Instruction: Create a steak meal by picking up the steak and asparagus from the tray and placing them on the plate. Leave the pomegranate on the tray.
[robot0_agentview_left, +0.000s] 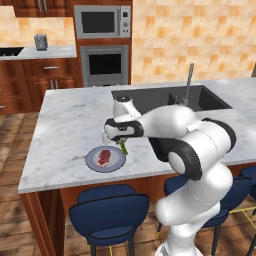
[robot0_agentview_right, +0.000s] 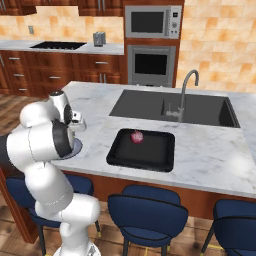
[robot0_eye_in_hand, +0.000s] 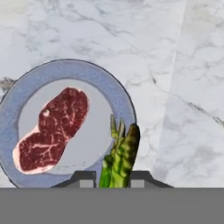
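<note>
1. Reaches forward and left from the base, elbow bent, forearm level over the counter.
2. Points the gripper (robot0_agentview_left: 121, 143) downward, wrist above it.
3. Clamps the asparagus (robot0_eye_in_hand: 120, 156) between both fingers (robot0_eye_in_hand: 84, 178), tip hanging below.

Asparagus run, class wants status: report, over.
Gripper shut on asparagus, over plate rim. Steak plated. Pomegranate on tray. Nothing blocking.

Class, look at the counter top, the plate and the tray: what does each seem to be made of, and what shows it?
Counter top: looks like polished marble, white with grey veins.
Plate: probably glazed ceramic, smooth grey-blue with a darker rim; it could be plastic.
Tray: matte black with a raised rim, perhaps plastic or coated metal; the look leaves it open.
</note>
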